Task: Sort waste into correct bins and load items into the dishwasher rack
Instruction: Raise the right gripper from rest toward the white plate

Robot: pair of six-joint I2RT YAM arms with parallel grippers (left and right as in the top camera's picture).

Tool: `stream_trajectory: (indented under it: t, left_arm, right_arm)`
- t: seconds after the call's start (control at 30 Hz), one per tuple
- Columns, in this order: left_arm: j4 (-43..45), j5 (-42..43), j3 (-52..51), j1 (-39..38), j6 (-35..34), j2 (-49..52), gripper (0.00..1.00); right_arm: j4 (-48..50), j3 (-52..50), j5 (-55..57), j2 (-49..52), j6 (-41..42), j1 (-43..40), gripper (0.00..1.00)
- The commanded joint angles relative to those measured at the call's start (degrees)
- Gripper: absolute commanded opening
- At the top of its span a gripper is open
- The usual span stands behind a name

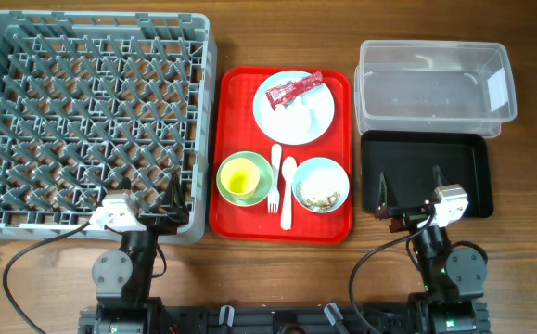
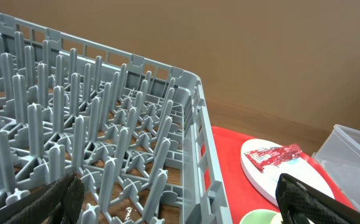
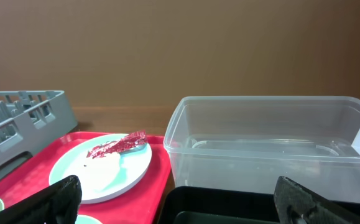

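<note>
The red wrapper (image 1: pixel 294 90) and white napkin (image 1: pixel 300 117) lie on the pale blue plate (image 1: pixel 277 116). The yellow cup (image 1: pixel 238 176) sits in the green bowl (image 1: pixel 259 167). The blue bowl (image 1: pixel 321 184) holds crumbs. The fork (image 1: pixel 274 176) and spoon (image 1: pixel 287 190) lie between the bowls. The grey rack (image 1: pixel 92 121) stands at the left, the clear tub (image 1: pixel 432 83) and black tray (image 1: pixel 426 173) at the right. My left gripper (image 1: pixel 143 198) is open and empty over the rack's near right corner (image 2: pixel 192 155). My right gripper (image 1: pixel 412 190) is open and empty over the black tray's near edge (image 3: pixel 229 202).
The red serving tray (image 1: pixel 240 93) holds all the dishes between the rack and the bins. The clear tub overlaps the black tray's far edge. Bare wood table runs along the front, with cables near both arm bases.
</note>
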Motion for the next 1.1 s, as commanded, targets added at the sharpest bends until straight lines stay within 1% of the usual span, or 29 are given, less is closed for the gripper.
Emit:
stream_trajectory:
  t: [0.0, 0.17, 0.27, 0.77, 0.9, 0.97, 1.07]
  left_arm:
    - [-0.37, 0.48, -0.20, 0.28, -0.02, -0.42, 1.00]
    - [-0.37, 0.46, -0.20, 0.28, -0.02, -0.42, 1.00]
    - [-0.35, 0.44, -0.20, 0.28, -0.02, -0.42, 1.00]
    - [-0.13, 0.28, -0.17, 0.28, -0.04, -0.42, 1.00]
    - [-0.22, 0.26, 0.37, 0.28, -0.02, -0.37, 1.00]
    - [-0.37, -0.04, 1.51, 0.28, -0.04, 0.24, 1.00]
    - [-5.55, -2.91, 7.04, 0.28, -0.02, 5.03, 1.00]
  right_arm:
    - [0.35, -0.07, -0.87, -0.22, -0.96, -0.13, 1.00]
    - [0.33, -0.07, -0.87, -0.22, -0.94, -0.13, 1.00]
    - [0.33, -0.04, -0.85, -0.22, 0.57, -0.13, 1.00]
    - [-1.42, 2.54, -0.85, 1.55, 0.50, -0.13, 1.00]
    - [-4.35, 6.19, -0.81, 5.68, 0.42, -0.13, 1.00]
    - [-5.64, 8.70, -0.83, 9.35, 0.44, -0.13, 1.00]
    - [-10.03, 15.74, -0.85, 18.75, 0.42, -0.13, 0.99]
